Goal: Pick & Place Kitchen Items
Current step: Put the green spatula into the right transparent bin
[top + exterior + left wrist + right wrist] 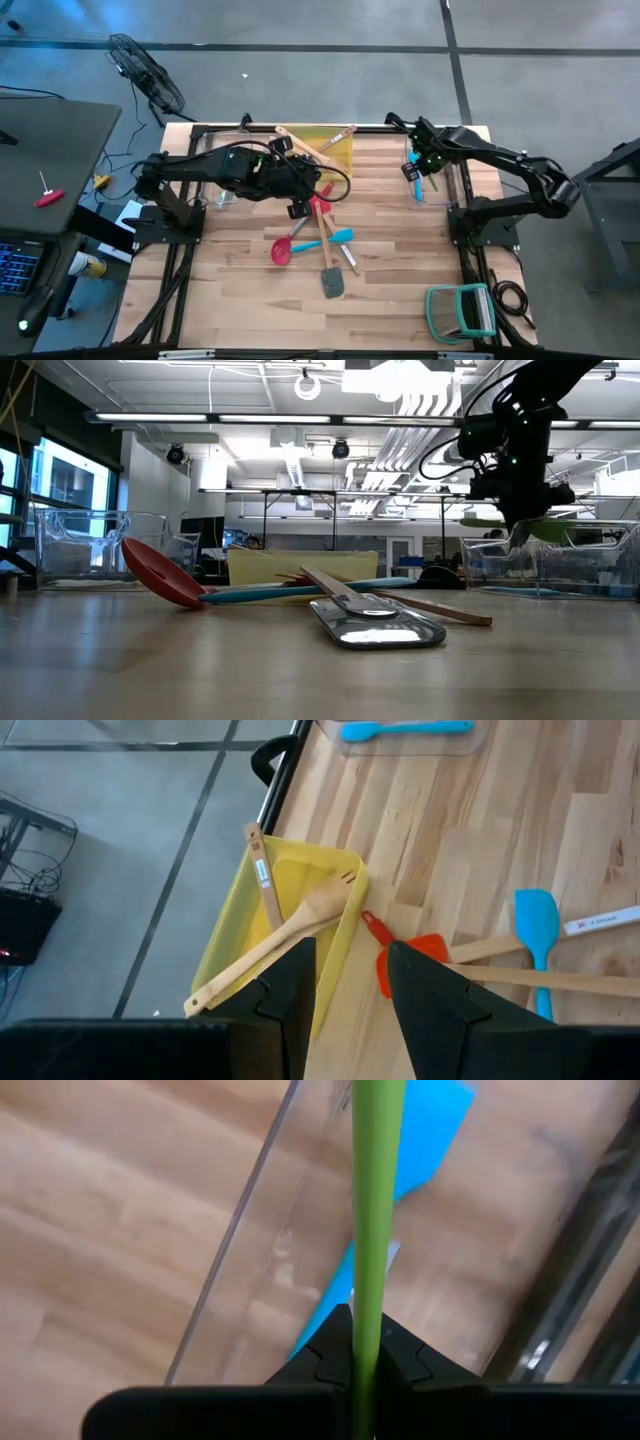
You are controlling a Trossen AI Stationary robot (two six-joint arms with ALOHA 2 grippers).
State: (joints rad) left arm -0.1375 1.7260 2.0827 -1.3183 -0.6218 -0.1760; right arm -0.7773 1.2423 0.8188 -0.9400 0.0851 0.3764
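The right gripper (366, 1365) pinches the thin handle of a green utensil (378, 1200) and hangs over the clear bin (437, 172) at the far right of the table, where a blue spatula (425, 1140) lies. The left gripper (350, 985) has its fingers spread and holds nothing; it is above the table's middle, near the yellow tray (335, 147) with wooden spoons (290, 925). A red ladle (281, 251), a grey spatula (331, 281) and what seems a red spatula (405, 955) lie loose on the table (240, 300)
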